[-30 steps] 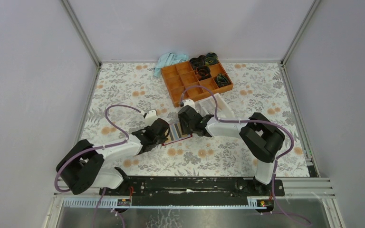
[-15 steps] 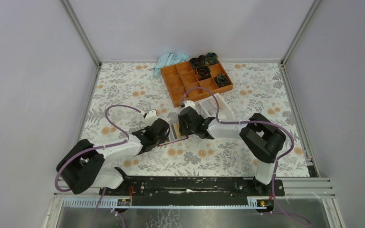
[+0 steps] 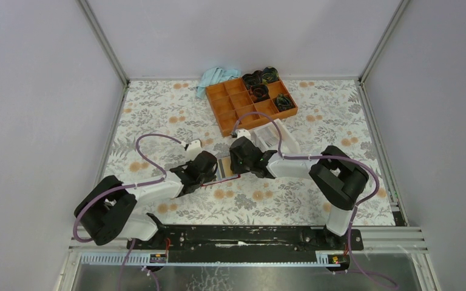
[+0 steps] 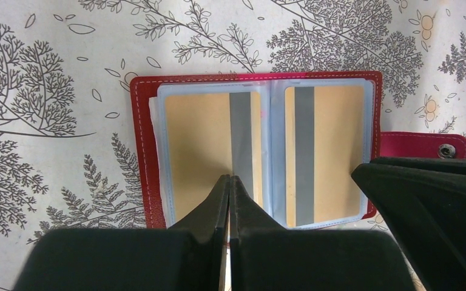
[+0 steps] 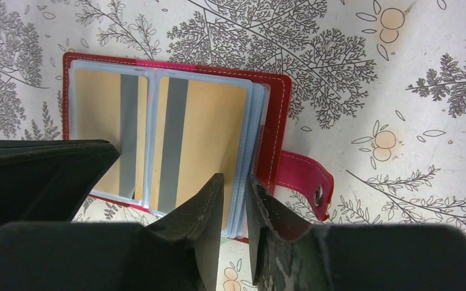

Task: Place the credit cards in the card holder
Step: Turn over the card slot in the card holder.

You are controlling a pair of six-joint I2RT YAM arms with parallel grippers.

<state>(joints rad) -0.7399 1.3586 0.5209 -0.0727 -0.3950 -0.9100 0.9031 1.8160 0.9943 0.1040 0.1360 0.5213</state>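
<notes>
The dark-red card holder (image 3: 225,168) lies open and flat on the floral table between my two grippers. Its clear sleeves hold two tan-gold credit cards with grey stripes, clear in the left wrist view (image 4: 197,145) (image 4: 334,151) and the right wrist view (image 5: 212,133) (image 5: 97,121). My left gripper (image 4: 229,179) is shut, its tips over the left-hand card. My right gripper (image 5: 233,182) has a narrow gap between its fingers, over the sleeves' edge beside the snap tab (image 5: 303,176). No loose cards show.
An orange compartment tray (image 3: 252,103) with dark items in its far compartments stands behind the holder. A whitish clear box (image 3: 276,134) lies just in front of it, close behind my right gripper. A light blue cloth (image 3: 215,77) lies at the back edge.
My right gripper has closed slightly over the card holder, and less of it shows between my grippers from above. The holder has stayed open but shifted slightly left.
</notes>
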